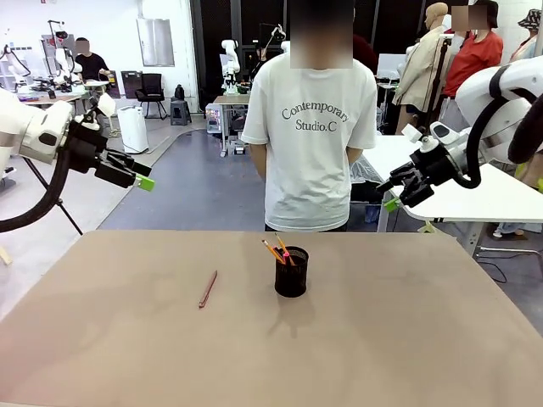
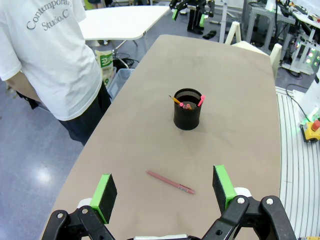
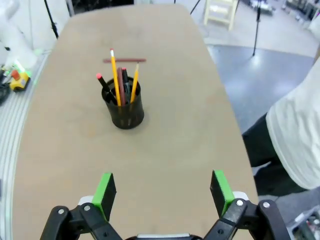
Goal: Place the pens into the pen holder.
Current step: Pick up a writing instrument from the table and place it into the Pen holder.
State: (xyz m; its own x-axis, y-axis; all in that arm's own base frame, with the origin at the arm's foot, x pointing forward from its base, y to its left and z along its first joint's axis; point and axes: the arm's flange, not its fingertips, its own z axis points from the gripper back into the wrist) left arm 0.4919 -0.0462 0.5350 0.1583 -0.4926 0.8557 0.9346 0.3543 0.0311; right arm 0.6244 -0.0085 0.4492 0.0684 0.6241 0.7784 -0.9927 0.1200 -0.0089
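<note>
While left gripper (image 2: 162, 186) and right gripper (image 3: 164, 192) gape, 1 slim reddish pen (image 1: 208, 289) lies near mesh holder (image 1: 291, 275).

Front view: fixed, at the near edge of the table (image 1: 102, 339), facing across toward the person (image 1: 310, 127). Wrist views: raised, well back from opposite ends, angled down along its length. Shared by all three: pen holder (image 1: 291, 275) and loose reddish-brown pen (image 1: 208, 289).

Lab hall: white worktable (image 1: 501, 199), office chair (image 1: 153, 89), tripod stand (image 1: 53, 197), polished grey floor (image 1: 204, 186).
</note>
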